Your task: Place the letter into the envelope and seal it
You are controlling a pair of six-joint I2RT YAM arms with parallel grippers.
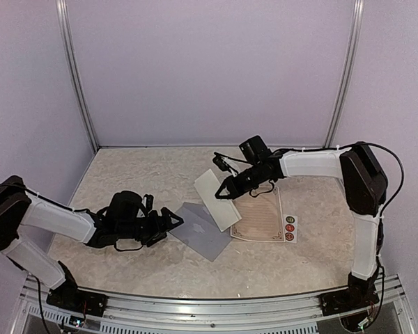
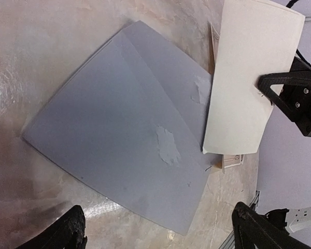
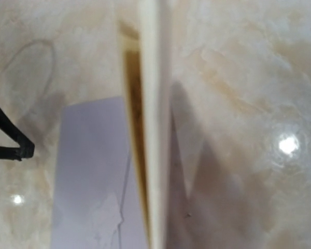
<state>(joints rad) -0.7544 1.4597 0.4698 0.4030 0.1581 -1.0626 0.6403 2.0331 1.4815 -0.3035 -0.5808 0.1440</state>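
Observation:
The grey-blue envelope lies flat on the table, and in the left wrist view the envelope fills the middle. My left gripper is open at its left edge and low over the table, with nothing between its fingers. My right gripper is shut on the letter, a folded cream sheet held tilted over the envelope's right edge. The left wrist view shows the letter overlapping the envelope. In the right wrist view the letter is edge-on above the envelope.
A flat sheet with a decorative border lies under and to the right of the letter. A white strip of round stickers lies beside it. Walls close off the back and both sides of the marble-patterned table.

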